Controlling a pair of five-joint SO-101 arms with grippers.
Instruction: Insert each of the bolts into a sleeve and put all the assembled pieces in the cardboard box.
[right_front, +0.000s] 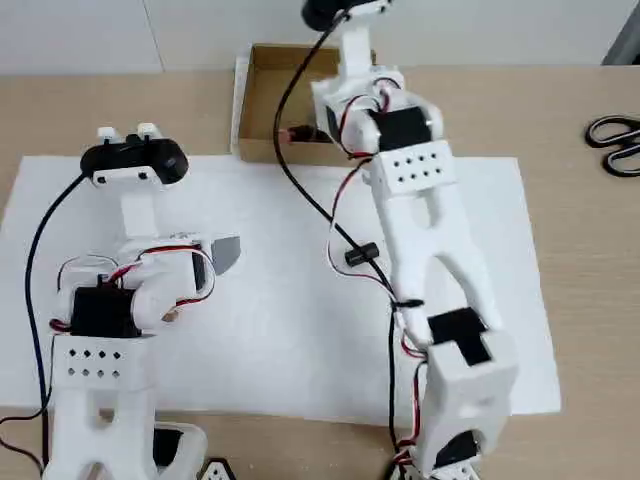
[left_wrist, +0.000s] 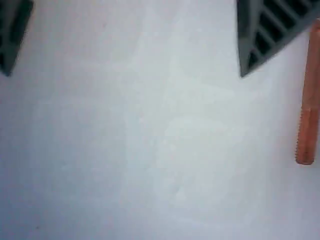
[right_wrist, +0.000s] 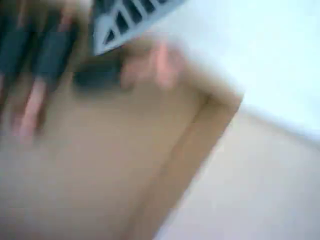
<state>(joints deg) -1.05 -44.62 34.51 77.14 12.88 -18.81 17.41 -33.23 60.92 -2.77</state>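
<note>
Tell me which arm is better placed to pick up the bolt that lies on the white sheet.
Left. The bolt lies on the white sheet just beside the left arm's open jaws. The right arm is stretched over the cardboard box, away from that spot, so it would probably need a longer move.

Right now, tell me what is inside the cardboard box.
In the right wrist view, the cardboard box holds blurred dark sleeves with copper bolts on its floor. From the high view, the right arm covers much of the box's inside, so a full count is impossible.
</note>
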